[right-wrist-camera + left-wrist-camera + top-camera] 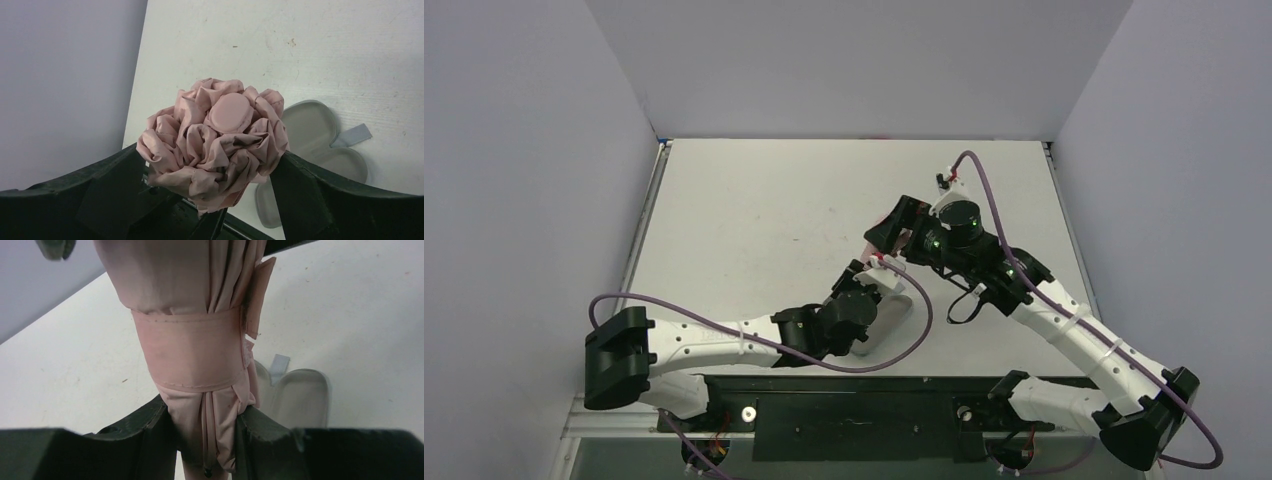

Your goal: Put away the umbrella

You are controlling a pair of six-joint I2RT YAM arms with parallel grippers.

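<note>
The folded salmon-pink fabric umbrella (192, 355), strap wrapped round it, was clenched in the left tool (202, 412) over the white desk (350, 305). The right tool (210, 159) stood spread wide, flanking its crumpled top, near an open pale oblong case (312, 122).

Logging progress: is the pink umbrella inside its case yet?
No, the folded pale-pink fabric umbrella is gripped in the left jaws, outside the open grey oblong case.

White tabletop (754, 220) with a pale grey oblong case (312, 122) lying open at five o'clock from centre.
</note>
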